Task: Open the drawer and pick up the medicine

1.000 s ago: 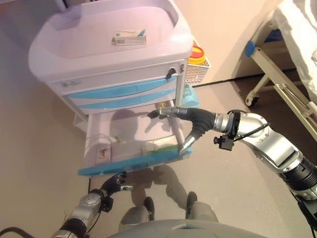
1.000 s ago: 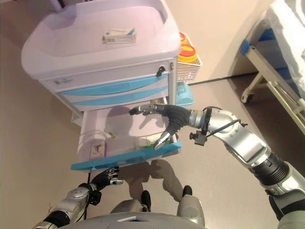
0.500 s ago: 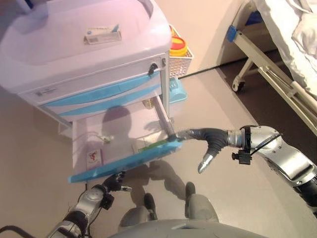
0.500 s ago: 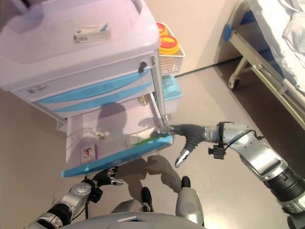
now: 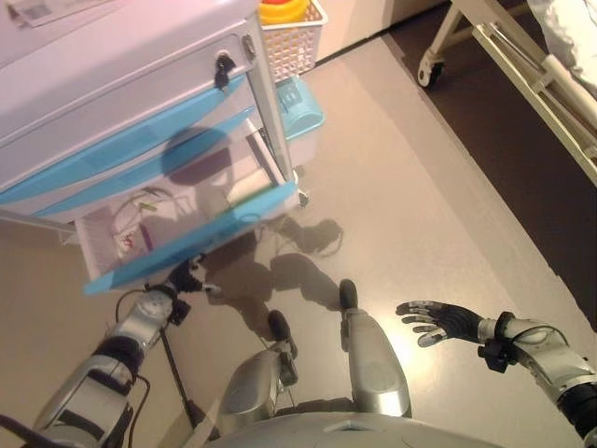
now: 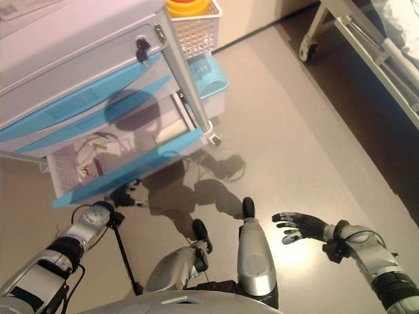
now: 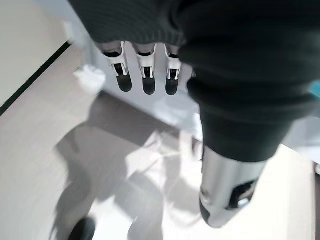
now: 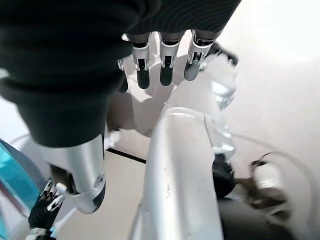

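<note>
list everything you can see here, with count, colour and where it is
cart: one, pale lilac with blue drawer fronts, far left
third drawer down: one, blue-fronted, pulled open, small items inside
medicine box: one, white with red mark, inside open drawer
basket: one, white, on cart's side, holding a yellow container
blue bin: one, on floor beside cart
bed frame: one, white, far right
left hand: below drawer front, fingers relaxed
right hand: open, over bare floor, empty

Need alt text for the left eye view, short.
The cart's third drawer down stands open with small items inside; the right hand hangs open and empty above the floor, far from it. The left hand sits just below the drawer's blue front.
</note>
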### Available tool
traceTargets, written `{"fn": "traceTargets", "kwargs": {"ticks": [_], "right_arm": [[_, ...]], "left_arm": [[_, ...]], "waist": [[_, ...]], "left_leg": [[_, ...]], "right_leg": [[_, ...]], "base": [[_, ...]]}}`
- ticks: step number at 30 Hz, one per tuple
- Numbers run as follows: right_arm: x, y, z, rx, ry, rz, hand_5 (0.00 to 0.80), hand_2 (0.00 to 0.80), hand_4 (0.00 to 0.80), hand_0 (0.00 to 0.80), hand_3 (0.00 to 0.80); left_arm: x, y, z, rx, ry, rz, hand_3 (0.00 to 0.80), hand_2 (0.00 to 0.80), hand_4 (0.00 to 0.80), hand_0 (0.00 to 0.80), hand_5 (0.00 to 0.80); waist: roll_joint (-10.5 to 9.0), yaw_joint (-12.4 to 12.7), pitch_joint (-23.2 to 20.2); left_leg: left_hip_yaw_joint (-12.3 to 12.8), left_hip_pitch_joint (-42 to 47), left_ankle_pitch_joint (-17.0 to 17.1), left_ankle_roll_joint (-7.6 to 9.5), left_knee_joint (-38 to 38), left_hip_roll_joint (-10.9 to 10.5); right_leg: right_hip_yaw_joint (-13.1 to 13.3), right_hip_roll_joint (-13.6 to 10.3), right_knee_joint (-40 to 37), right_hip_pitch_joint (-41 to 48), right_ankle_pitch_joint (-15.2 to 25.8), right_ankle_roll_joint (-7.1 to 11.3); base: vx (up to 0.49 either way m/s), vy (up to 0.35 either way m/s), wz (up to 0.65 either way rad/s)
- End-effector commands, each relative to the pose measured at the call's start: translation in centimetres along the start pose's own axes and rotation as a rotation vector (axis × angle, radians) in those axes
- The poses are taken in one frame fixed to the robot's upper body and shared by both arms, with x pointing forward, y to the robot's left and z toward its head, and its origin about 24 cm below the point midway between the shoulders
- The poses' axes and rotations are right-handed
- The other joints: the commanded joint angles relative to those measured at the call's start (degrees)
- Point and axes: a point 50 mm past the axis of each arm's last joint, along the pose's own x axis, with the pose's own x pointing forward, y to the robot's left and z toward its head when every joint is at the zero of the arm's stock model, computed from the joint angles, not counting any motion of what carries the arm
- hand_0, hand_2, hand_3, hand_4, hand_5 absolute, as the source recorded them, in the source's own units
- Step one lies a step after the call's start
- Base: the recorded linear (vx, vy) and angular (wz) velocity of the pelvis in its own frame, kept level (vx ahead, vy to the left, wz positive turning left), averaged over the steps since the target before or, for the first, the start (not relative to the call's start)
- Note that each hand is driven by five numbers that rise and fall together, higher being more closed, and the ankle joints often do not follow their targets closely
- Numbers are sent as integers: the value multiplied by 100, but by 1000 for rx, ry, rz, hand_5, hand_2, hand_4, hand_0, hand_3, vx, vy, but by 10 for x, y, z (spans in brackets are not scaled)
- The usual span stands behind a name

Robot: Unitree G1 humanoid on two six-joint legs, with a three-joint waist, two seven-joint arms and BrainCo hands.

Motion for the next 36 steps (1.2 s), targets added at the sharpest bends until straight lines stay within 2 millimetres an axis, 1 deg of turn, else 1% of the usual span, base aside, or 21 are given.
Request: {"fn": "traceTargets", "kwargs": {"ticks": [1,7,8,11,17,21,25,28,30,32,34,35,36], "right_arm": [[-1,7,-6,55,-94,-6,0,0,0,0,0],[0,6,-30,123,-74,-105,0,0,0,0,0],[0,6,-30,123,-74,-105,0,0,0,0,0],[5,7,-32,136,-85,-133,0,0,0,0,0],[12,12,-29,129,-107,-140,0,0,0,0,0],[14,12,-28,131,-109,-154,0,0,0,0,0],[17,16,-27,128,-120,-145,0,0,0,0,0],[20,18,-26,118,-127,-145,0,0,0,0,0],[22,21,-26,117,-128,-151,0,0,0,0,0],[25,22,-26,114,-122,-164,0,0,0,0,0],[29,22,-27,122,-110,-201,0,0,0,0,0],[33,22,-26,133,-112,-216,0,0,0,0,0],[35,22,-25,141,-114,-226,0,0,0,0,0]], "left_arm": [[-1,64,21,-39,-68,218,0,0,0,0,0],[-4,105,39,-55,-92,317,0,0,0,0,0],[-4,105,39,-55,-92,317,0,0,0,0,0],[-4,120,53,-57,-106,345,0,0,0,0,0],[-3,127,62,-54,-106,348,0,0,0,0,0],[-2,126,61,-47,-98,338,0,0,0,0,0],[-2,120,53,-78,-75,297,0,0,0,0,0],[0,111,48,-152,-85,224,0,0,0,0,0],[2,95,44,-201,-95,138,0,0,0,0,0],[5,70,39,-270,-109,34,0,0,0,0,0],[7,35,32,-335,-108,-86,0,0,0,0,0],[6,14,27,-374,-105,-151,0,0,0,0,0],[5,1,24,-404,-108,-204,0,0,0,0,0]], "waist": [[-114,-159,-173],[-170,-305,-56],[-171,-305,-55],[-214,-327,0],[-253,-316,45],[-255,-280,31],[-272,-241,-2],[-277,-190,-22],[-272,-128,-51],[-257,-49,-93],[-230,56,-152],[-216,114,-186],[-208,149,-212]], "left_leg": [[-156,-802,-715,48,1233,24],[-59,-996,-776,82,1449,50],[-59,-996,-777,82,1449,50],[-66,-1078,-797,98,1516,46],[-88,-1144,-784,100,1541,39],[-91,-1121,-783,105,1515,40],[-116,-1064,-776,98,1465,36],[-137,-1006,-767,100,1393,27],[-165,-953,-750,95,1323,25],[-228,-881,-721,79,1224,11],[-330,-772,-685,66,1084,-7],[-393,-713,-657,57,1010,-17],[-432,-667,-638,53,951,-23]], "right_leg": [[-103,-183,1018,-271,-751,245],[42,-130,1098,-486,-716,234],[42,-130,1099,-487,-716,233],[91,-106,1080,-537,-684,235],[93,-104,1036,-560,-626,254],[53,-126,1026,-523,-607,274],[8,-138,975,-441,-589,290],[-30,-134,981,-393,-594,297],[-91,-137,952,-323,-602,305],[-147,-132,874,-215,-615,308],[-214,-119,776,-63,-647,304],[-250,-109,727,20,-655,298],[-274,-98,694,76,-659,296]], "base": [[-35,61,-14],[-19,45,-12],[-9,14,-6],[-22,-5,-10],[-8,-5,-1],[-3,-6,3],[-7,-19,6],[-30,-47,6],[-34,-90,7],[-23,-106,2],[-12,-128,3],[-15,-131,17],[2,-152,25]]}}
